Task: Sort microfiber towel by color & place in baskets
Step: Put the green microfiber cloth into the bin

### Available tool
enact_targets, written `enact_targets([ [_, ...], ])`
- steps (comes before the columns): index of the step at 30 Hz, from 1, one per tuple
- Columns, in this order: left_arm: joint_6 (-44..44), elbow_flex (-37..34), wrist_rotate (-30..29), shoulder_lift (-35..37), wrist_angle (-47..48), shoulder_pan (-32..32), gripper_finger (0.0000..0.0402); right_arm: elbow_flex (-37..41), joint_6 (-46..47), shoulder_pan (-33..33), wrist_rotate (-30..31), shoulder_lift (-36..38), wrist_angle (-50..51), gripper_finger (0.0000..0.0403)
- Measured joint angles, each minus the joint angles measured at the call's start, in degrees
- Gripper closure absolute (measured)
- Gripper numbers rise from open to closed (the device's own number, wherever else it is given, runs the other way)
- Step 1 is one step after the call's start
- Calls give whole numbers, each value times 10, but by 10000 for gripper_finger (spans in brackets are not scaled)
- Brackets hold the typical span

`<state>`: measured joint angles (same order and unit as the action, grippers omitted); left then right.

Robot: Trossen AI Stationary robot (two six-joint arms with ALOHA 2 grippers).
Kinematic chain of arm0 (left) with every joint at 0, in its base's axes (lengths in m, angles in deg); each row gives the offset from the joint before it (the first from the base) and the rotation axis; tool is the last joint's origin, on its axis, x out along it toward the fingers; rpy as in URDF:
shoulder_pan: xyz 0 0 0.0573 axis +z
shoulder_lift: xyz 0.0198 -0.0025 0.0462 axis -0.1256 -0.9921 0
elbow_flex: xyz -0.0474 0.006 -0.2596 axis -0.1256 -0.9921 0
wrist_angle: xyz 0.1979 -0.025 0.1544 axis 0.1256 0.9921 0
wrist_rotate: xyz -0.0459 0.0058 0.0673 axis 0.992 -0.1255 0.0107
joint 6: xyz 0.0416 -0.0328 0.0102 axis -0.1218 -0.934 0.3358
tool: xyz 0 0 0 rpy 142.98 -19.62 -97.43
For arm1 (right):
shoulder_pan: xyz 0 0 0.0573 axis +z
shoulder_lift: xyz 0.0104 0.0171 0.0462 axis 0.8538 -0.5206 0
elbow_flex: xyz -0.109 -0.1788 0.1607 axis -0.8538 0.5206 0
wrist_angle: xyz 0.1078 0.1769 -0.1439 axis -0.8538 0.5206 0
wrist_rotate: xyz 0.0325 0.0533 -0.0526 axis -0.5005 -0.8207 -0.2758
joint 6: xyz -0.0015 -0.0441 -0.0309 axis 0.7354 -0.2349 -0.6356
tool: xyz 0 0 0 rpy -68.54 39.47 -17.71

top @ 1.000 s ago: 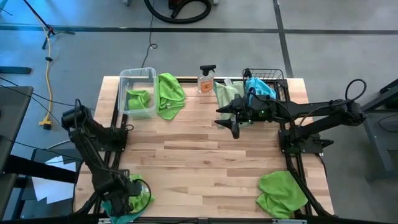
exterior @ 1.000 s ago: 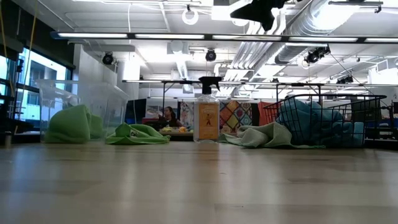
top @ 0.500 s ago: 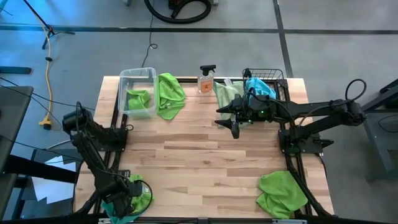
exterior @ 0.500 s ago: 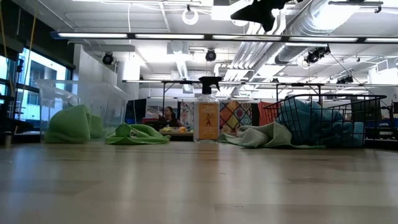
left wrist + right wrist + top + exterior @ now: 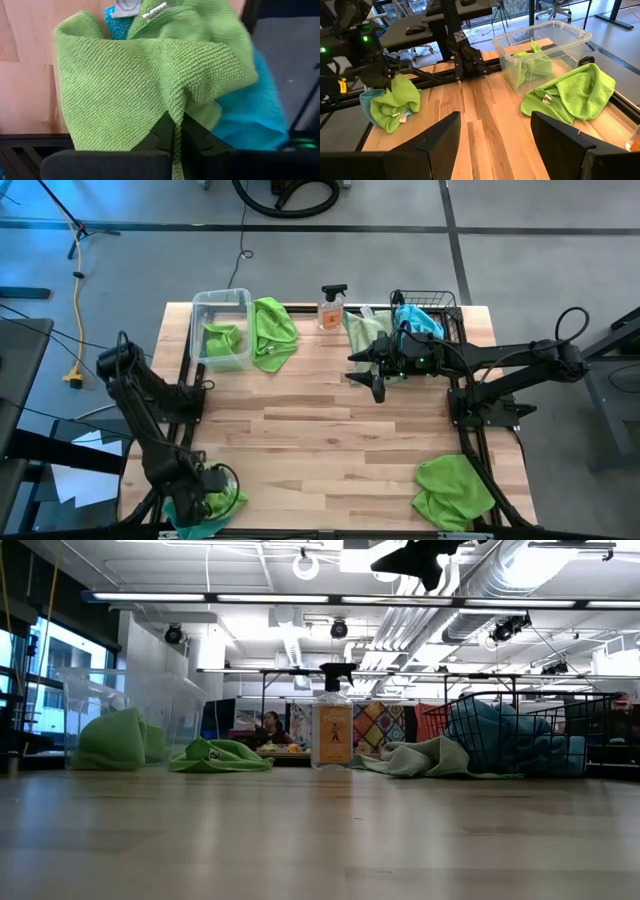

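Note:
At the table's near left corner a lime green microfiber towel (image 5: pixel 222 500) lies bunched on a sky blue one (image 5: pixel 250 115), with my left gripper (image 5: pixel 205 504) shut on the green one. My right gripper (image 5: pixel 376 383) hangs open above the far middle of the table, holding nothing. A clear tub (image 5: pixel 222 308) at the far left holds a green towel (image 5: pixel 222 340), and another green towel (image 5: pixel 273 332) lies against its right side. The black wire basket (image 5: pixel 447 308) at the far right holds blue towels (image 5: pixel 415 320). A pale green towel (image 5: pixel 361 330) lies beside it. My left gripper pinches a raised fold of the green towel (image 5: pixel 175 116) between its two fingers, which come from above and point steeply down. The cloth spreads out below the fingers, drawn up into a peak (image 5: pixel 391 86). Its lower part rests on the blue towel (image 5: pixel 366 106) and the table.
A spray bottle (image 5: pixel 331 308) stands at the far edge between tub and basket. One more green towel (image 5: pixel 452 490) lies at the near right corner. The middle of the wooden table (image 5: pixel 320 440) is bare. Both arms' bases stand at the table's sides.
My left arm has shifted slightly at the near left corner, and the green towel under its gripper has been gathered in and drawn up a little. The blue towel beneath it has stayed put.

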<state>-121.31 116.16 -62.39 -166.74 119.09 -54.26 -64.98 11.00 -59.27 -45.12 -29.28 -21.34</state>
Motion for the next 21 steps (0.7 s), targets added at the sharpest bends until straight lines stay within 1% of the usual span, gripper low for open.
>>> enact_targets([
  [4, 1, 0, 0, 49, -3, 14, 401, 0, 0, 0, 0, 0, 0, 162],
  [10, 0, 0, -14, 148, -36, 57, 401, 0, 0, 0, 0, 0, 0, 162],
  [16, 4, 0, -93, 229, -62, 119, 402, 0, 0, 0, 0, 0, 0, 162],
  [21, 63, 0, -139, 260, -83, 180, 401, 0, 0, 0, 0, 0, 0, 162],
])
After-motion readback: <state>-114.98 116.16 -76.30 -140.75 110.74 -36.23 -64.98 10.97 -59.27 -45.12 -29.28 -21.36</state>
